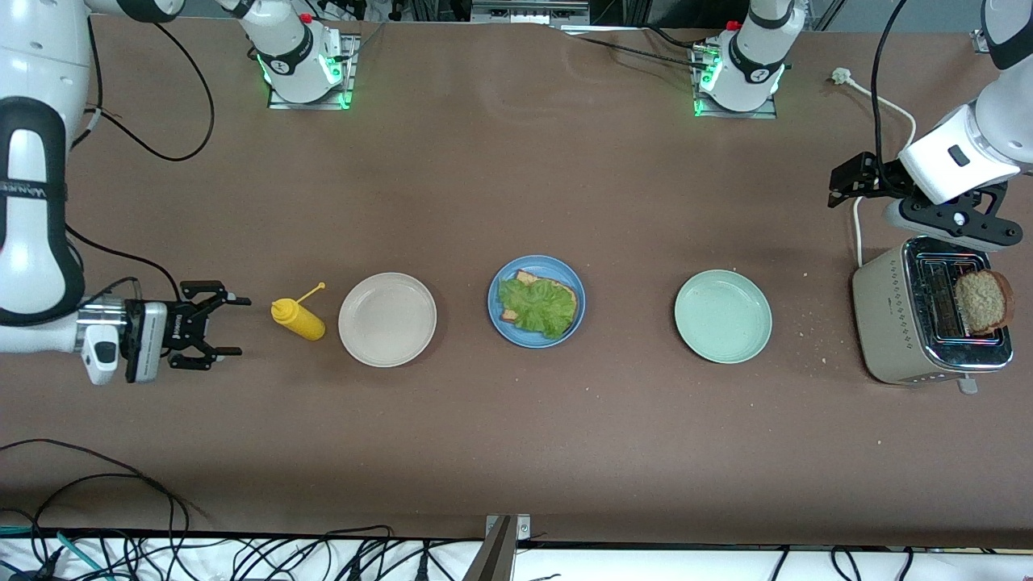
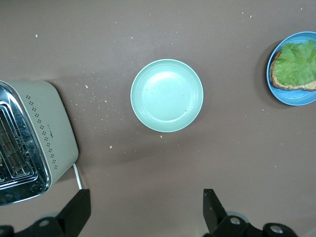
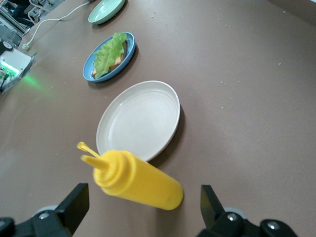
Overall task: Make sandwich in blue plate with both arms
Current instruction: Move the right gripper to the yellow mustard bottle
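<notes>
A blue plate (image 1: 536,301) is seen at the middle of the brown table (image 1: 516,452), in a row of three plates. On it one slice of brown bread (image 1: 565,292) is laid, largely covered by a ruffled green lettuce leaf (image 1: 533,307); no top slice is on it. A beige plate (image 1: 387,319) is set at its 9 o'clock in the front view, toward the right arm's end of the table, and a pale green plate (image 1: 723,316) at its 3 o'clock, toward the left arm's end; both are apart from it.

A yellow squeeze bottle (image 1: 299,317) is laid on its side just beside the beige plate, at that plate's 9 o'clock, its nozzle cap pointing to about 1 o'clock. The right gripper (image 1: 226,326) is held well above the table at the bottle's 9 o'clock, close to it but not touching, its fingers spread wide and empty. A line of white lettering can be made out on the right arm's black band, but it cannot be read with certainty.

A beige toaster (image 1: 888,323) with a chrome top stands at the green plate's 3 o'clock. A second bread slice (image 1: 983,302) is seen standing up out of a slot. The left gripper (image 1: 944,226) hangs over the toaster's 12 o'clock edge, fingers parted, nothing held. Crumbs are scattered between toaster and green plate.
</notes>
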Tool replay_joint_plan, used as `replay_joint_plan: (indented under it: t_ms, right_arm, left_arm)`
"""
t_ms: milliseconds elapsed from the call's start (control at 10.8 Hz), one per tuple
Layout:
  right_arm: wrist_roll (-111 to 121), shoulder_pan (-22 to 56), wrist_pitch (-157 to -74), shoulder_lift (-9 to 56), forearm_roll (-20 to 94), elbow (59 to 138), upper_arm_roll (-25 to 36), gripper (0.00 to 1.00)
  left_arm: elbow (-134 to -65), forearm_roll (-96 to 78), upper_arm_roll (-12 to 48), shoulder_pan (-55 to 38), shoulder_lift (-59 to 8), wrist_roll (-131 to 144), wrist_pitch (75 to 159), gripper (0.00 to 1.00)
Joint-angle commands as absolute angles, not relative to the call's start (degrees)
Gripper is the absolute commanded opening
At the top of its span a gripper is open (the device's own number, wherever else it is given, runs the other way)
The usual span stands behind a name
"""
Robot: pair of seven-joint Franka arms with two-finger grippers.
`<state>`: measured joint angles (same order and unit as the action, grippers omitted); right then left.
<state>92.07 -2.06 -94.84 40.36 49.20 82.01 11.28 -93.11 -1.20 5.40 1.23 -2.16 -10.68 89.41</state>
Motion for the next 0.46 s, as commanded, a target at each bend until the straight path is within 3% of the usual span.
replay_joint_plan:
  t_ms: [0, 369]
  right_arm:
    - [102.79, -3.08, -94.84, 44.73, 53.77, 79.80, 10.90, 1.00]
    - [119.31, -4.39, -94.13, 45.09, 54.67, 80.33, 11.69, 1.00]
  left_arm:
    - [-92.55, -2.37, 5.36, 1.23, -2.20, -11.60, 89.47, 1.00]
    - [-92.55, -2.37, 5.36, 1.23, -2.20, -11.51, 89.47, 1.00]
